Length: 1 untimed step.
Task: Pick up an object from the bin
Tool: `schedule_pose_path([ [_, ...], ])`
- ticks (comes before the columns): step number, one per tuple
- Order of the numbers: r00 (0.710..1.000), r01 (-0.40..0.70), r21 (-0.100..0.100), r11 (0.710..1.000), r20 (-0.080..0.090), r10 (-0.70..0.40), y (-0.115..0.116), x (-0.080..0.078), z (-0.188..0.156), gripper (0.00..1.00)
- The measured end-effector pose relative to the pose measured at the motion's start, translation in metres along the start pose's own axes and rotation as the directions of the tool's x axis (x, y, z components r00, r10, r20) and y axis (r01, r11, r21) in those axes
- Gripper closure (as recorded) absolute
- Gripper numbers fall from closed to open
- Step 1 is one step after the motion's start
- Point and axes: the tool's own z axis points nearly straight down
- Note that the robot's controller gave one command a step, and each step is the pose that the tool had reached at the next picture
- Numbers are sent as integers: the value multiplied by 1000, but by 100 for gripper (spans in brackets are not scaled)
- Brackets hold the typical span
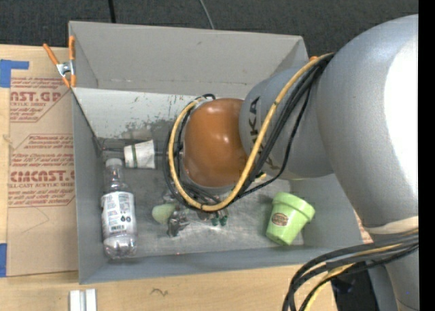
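My gripper (197, 223) hangs low over the bin floor near the front middle, under the arm's orange cover. Its two dark fingertips (175, 225) stand apart, so it is open, and I see nothing between them. A small pale green lump (162, 213) lies just left of the left fingertip, close to it or touching. A clear plastic bottle (117, 212) with a white label lies lengthwise along the left wall. A green flowerpot-shaped cup (287, 218) lies tilted to the right of the gripper.
A white cup with a green band (139, 154) lies on its side at the back left, near the sloping rear wall. The arm and its looping cables cover the middle and right of the bin.
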Motion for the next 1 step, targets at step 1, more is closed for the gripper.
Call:
schedule_pose_path([
  [1,1000,0,0,1000,0,0,0,0,-12,100],
])
